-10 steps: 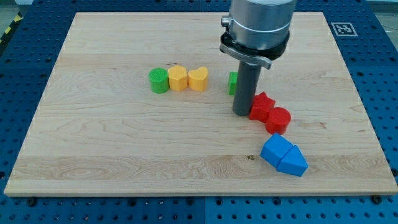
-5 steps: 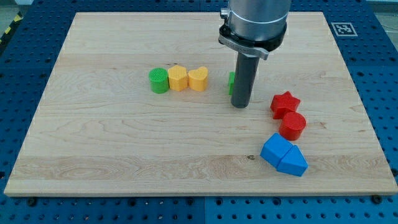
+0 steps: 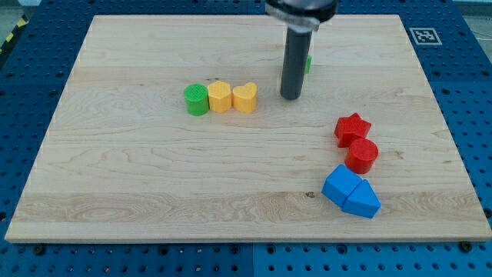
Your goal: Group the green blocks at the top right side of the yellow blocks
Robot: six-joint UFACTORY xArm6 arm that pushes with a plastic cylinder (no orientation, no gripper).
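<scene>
My tip (image 3: 290, 98) and the mostly hidden green block (image 3: 307, 64), apparently both further toward the view's top.

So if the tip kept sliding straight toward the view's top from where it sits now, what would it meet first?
Probably the green block, mostly hidden behind the rod, just above and slightly right of my tip. How far apart they are can't be judged.

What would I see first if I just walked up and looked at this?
First, the big dark rod near the view's top, my tip resting on the board right of the yellow blocks, with a green block peeking out behind it. Next, a neat row at centre-left: green cylinder, yellow block, yellow heart. Lower right sit a red star, red cylinder and two blue blocks.
</scene>
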